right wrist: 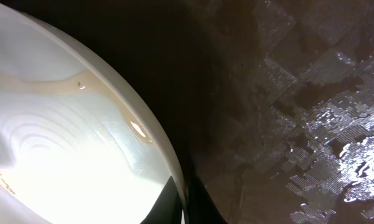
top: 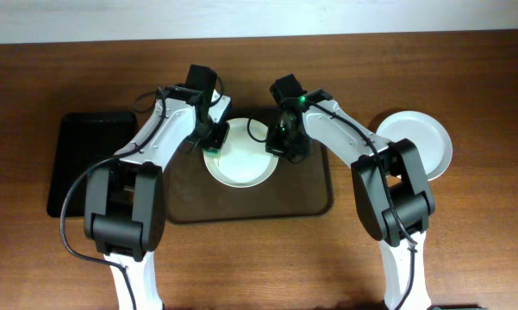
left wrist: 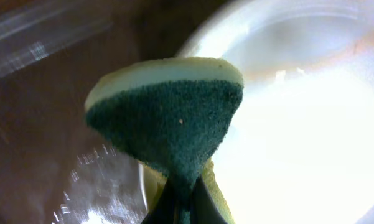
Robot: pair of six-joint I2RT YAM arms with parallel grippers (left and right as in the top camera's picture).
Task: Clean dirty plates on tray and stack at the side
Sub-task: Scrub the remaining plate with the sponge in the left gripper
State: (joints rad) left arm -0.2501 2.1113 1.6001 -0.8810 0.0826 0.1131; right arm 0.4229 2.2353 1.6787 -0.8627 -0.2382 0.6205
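Note:
A white plate (top: 240, 158) sits on the brown-grey tray (top: 310, 194) between my two grippers. My left gripper (top: 217, 136) is shut on a green and yellow sponge (left wrist: 174, 118) at the plate's left rim; the plate (left wrist: 299, 124) shows beside it. My right gripper (top: 280, 145) is shut on the plate's right rim (right wrist: 168, 155), with a fingertip on each side of the edge. A faint brown smear (right wrist: 62, 84) runs across the plate. Other plates (top: 418, 142) lie stacked on the table at the right, off the tray; the top one is white.
A smaller black tray (top: 90, 159) lies on the wooden table to the left of the brown-grey tray. The tray surface (right wrist: 311, 112) looks wet and patterned to the right of the held plate.

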